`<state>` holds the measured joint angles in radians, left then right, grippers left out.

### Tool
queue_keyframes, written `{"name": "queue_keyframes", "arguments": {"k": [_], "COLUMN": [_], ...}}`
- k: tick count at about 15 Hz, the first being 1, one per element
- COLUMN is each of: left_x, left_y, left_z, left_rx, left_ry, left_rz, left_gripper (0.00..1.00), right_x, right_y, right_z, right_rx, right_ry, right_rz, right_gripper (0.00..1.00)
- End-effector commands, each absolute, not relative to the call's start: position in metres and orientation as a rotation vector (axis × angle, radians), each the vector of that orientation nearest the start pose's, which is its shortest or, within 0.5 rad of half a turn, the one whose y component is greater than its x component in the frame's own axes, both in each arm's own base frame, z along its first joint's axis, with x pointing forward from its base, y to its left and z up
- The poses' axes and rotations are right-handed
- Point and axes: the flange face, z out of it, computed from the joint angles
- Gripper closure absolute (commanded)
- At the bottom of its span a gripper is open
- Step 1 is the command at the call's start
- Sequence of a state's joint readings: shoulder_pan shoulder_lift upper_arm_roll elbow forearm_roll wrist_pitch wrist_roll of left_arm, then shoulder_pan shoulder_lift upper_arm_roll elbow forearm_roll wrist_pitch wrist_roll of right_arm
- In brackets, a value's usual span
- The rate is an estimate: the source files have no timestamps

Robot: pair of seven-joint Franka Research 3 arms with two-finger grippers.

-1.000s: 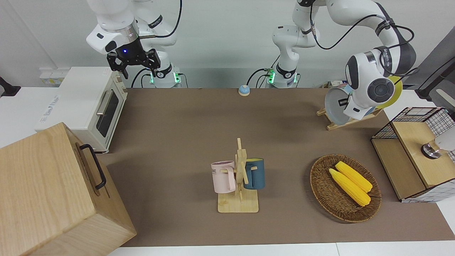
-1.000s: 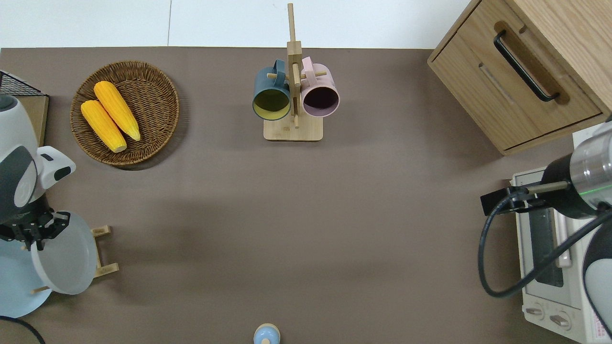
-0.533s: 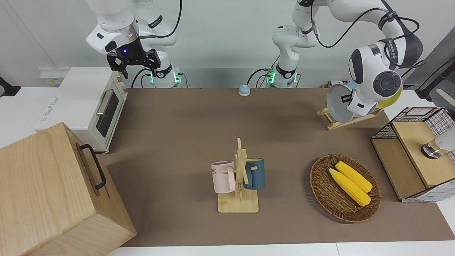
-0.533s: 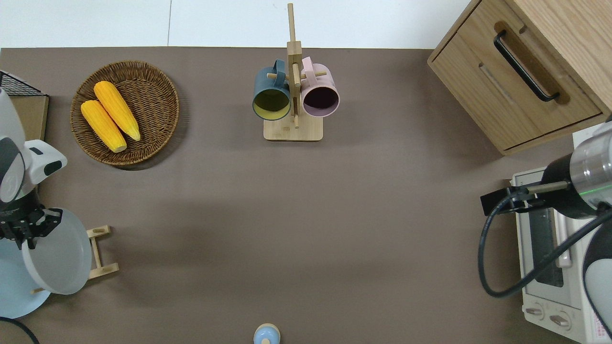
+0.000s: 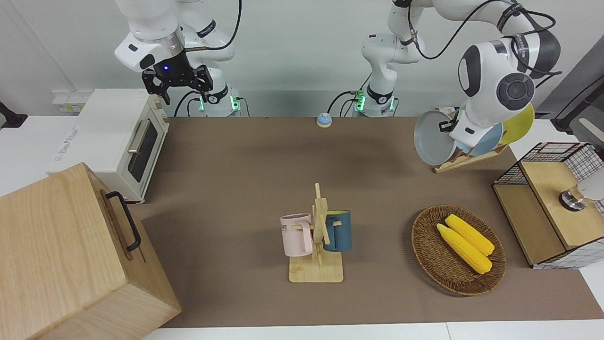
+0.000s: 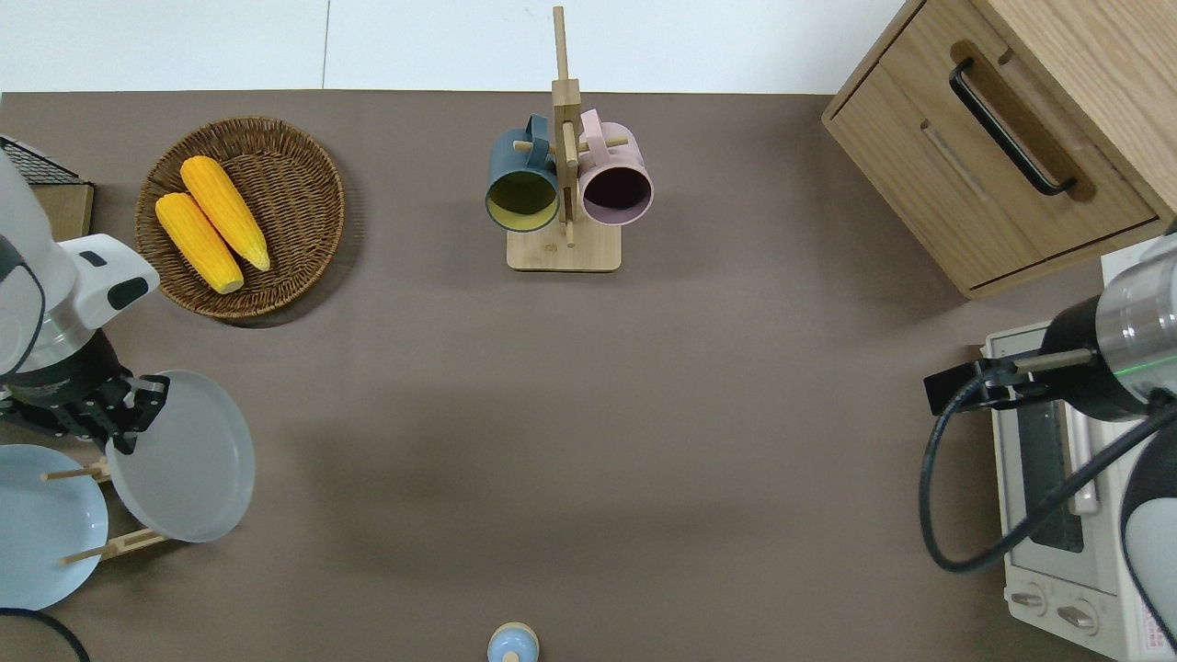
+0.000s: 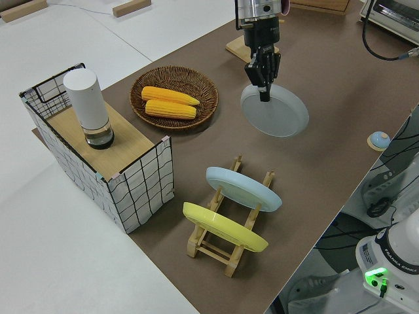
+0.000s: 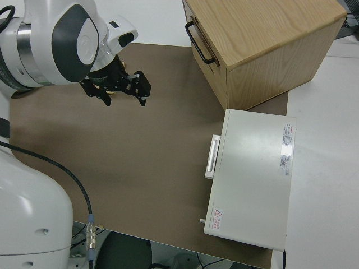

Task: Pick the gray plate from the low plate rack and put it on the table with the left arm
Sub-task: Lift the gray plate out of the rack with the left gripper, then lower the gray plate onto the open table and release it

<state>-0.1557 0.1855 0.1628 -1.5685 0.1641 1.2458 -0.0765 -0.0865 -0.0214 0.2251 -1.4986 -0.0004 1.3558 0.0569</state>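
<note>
The round pale blue-gray plate with a raised rim (image 6: 179,457) hangs in the air, tilted, clamped at its rim by the black two-finger pincer of the left arm (image 6: 124,425). Looking straight down, we see it over the brown mat of the white worktop (image 6: 588,414), overlapping the edge of the low rack of light wooden slats (image 6: 110,547) on the side toward the right arm's end of the worktop.

The left side view gives us what the overhead cannot: the plate is fully clear of the rack (image 7: 226,245), and the pincer's fingers (image 7: 264,73) point downward and pinch the plate's upper rim. That view also shows us two plates in the rack, a brighter blue one (image 7: 243,188) and a yellow one (image 7: 224,227), each leaning in its own slot. In the overhead view we find only the blue plate (image 6: 41,526); the yellow one is out of sight there. In the front view the left arm's wrist covers much of the rack (image 5: 465,160).

The right arm is parked, and the right side view shows its pincer (image 8: 115,92) with the fingers spread, holding nothing.

Farther from the robots than the rack we count one round wicker basket (image 6: 303,198) with two yellow corn cobs (image 6: 211,223) in it.
</note>
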Motion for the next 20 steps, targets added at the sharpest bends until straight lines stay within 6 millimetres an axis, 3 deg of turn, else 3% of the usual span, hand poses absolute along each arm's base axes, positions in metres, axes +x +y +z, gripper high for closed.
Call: {"name": "queue_keyframes", "arguments": {"k": [1, 3, 9, 14, 20], "left_x": [0.556, 0.556, 0.527, 0.505, 0.497], "left_y": [0.001, -0.007, -0.030, -0.043, -0.080], "left_z": [0.515, 0.509, 0.485, 0.452, 0.411], "left_rx": [-2.989, -3.044, -3.168, -3.182, -3.171], "left_ry": [-0.149, -0.138, -0.106, -0.099, -0.133], "left_rz": [0.745, 0.757, 0.655, 0.610, 0.601], "left_gripper": [1.00, 1.00, 1.00, 1.00, 1.00], "right_x": [0.517, 0.517, 0.517, 0.517, 0.517], "right_y": [0.071, 0.070, 0.071, 0.070, 0.071], "right_z": [0.656, 0.656, 0.656, 0.656, 0.656], "right_rx": [-3.148, -3.148, -3.148, -3.148, -3.148], "right_ry": [-0.123, -0.121, -0.123, -0.121, -0.123], "right_rz": [0.198, 0.198, 0.198, 0.198, 0.198], "right_gripper": [0.013, 0.013, 0.011, 0.013, 0.013]}}
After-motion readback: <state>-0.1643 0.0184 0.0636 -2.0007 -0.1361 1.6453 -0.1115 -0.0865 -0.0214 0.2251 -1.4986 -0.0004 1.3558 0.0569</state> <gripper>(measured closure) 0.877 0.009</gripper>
